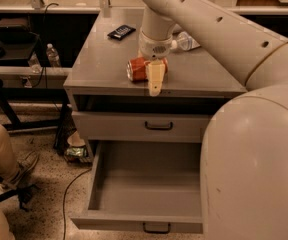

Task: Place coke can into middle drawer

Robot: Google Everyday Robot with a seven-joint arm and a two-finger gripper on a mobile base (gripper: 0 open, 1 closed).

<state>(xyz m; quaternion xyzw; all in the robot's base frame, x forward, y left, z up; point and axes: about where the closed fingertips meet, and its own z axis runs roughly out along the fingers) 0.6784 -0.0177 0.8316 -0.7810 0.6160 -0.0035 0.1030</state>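
One coke can [136, 69]; one gripper [154, 79], down at that can on the one cabinet top [99, 69]; two handled drawers: one middle drawer [149, 189] pulled out, one upper drawer [114, 126] shut; three clear bottles: one cabinet bottle [186, 41], two shelf bottles [53, 55]; one flat black device [121, 32]; one shoe [26, 164].
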